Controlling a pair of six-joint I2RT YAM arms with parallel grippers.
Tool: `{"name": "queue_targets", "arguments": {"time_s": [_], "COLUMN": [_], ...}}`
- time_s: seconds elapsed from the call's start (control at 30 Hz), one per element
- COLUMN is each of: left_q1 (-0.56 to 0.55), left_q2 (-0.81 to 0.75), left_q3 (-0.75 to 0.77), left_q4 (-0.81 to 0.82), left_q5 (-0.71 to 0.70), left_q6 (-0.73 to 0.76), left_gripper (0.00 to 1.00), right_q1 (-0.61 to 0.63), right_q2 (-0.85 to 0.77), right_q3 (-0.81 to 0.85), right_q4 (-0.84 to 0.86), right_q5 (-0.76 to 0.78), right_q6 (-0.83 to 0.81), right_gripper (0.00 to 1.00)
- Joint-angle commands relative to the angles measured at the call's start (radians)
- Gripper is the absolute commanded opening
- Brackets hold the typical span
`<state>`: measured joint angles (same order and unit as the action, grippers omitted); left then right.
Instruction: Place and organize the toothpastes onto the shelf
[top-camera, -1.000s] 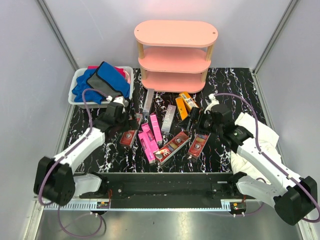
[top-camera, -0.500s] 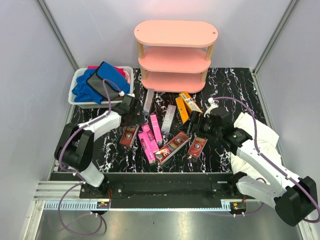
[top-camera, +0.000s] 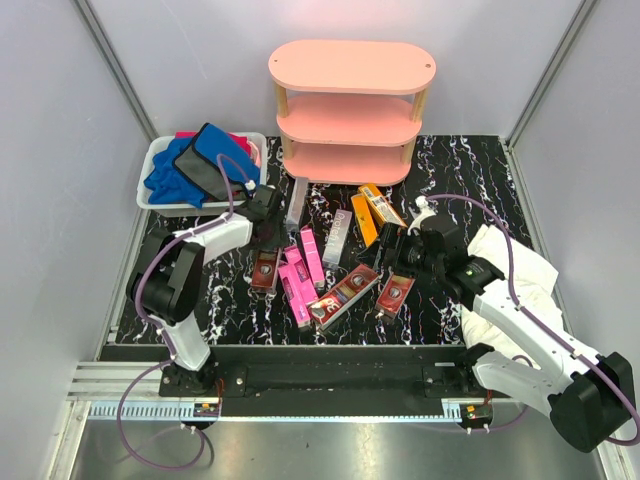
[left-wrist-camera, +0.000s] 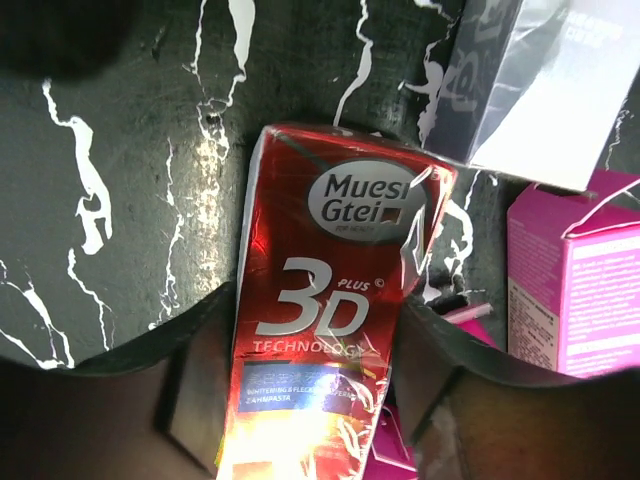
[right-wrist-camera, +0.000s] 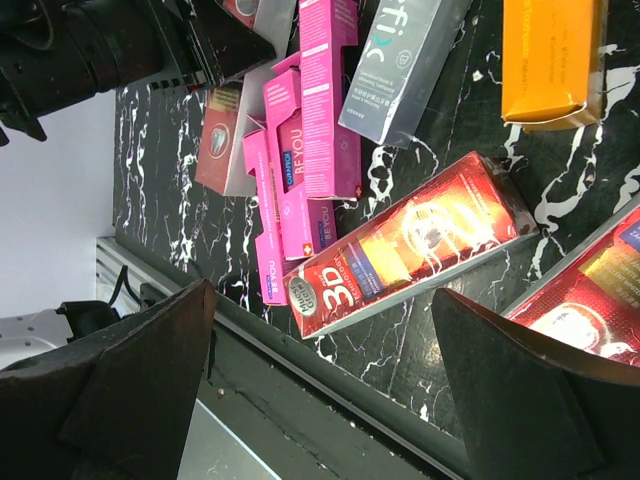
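Toothpastes (top-camera: 312, 258) lie in a messy pile on the black table (top-camera: 470, 170), between the two hands, and none are on the shelf. The pink shelf (top-camera: 350, 65) stands well past both hands, at the back. A white bin (top-camera: 150, 192) with blue cloths (top-camera: 165, 178) sits near the left hand, out to its left. The left hand (top-camera: 267, 240) is down on a red box (left-wrist-camera: 320, 330), with one finger (left-wrist-camera: 200, 380) tight by each long side. I cannot tell if it is squeezing the box. A silver box (left-wrist-camera: 530, 80) lies just past this hand and a pink box (left-wrist-camera: 575, 290) is just to its right. The right hand (right-wrist-camera: 322, 295) is wide open and holds nothing. Another red box (right-wrist-camera: 410, 255) lies under it, with an orange box (right-wrist-camera: 553, 60) past it.
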<state>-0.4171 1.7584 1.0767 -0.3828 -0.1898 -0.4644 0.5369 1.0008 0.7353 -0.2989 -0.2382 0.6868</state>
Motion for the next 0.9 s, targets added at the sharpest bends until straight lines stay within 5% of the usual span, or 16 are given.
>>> {"name": "queue_targets", "arguments": {"time_s": [0.0, 0.33, 0.57, 0.87], "left_q1": [-0.003, -0.003, 0.015, 0.066], "left_q2": [0.010, -0.253, -0.428, -0.649], "left_q3": [0.002, 0.037, 0.057, -0.167], "left_q4": [0.012, -0.050, -0.064, 0.229], "left_q5": [-0.008, -0.027, 0.097, 0.277], "left_q6": [-0.014, -0.007, -0.081, -0.370], "left_gripper": [0.49, 0.47, 0.47, 0.48], "right_q1": [0.009, 0.011, 0.028, 0.287], "right_q2": [-0.008, -0.028, -0.071, -0.024], "right_q3": [-0.004, 0.009, 0.036, 0.113], "right_q4": [0.035, 0.030, 0.024, 0.003], "right_q5": [-0.032, -0.032, 0.002, 0.298], "right_q6": [0.003, 0.007, 0.020, 0.020], "right_gripper": [1.00, 1.00, 1.00, 1.00]}}
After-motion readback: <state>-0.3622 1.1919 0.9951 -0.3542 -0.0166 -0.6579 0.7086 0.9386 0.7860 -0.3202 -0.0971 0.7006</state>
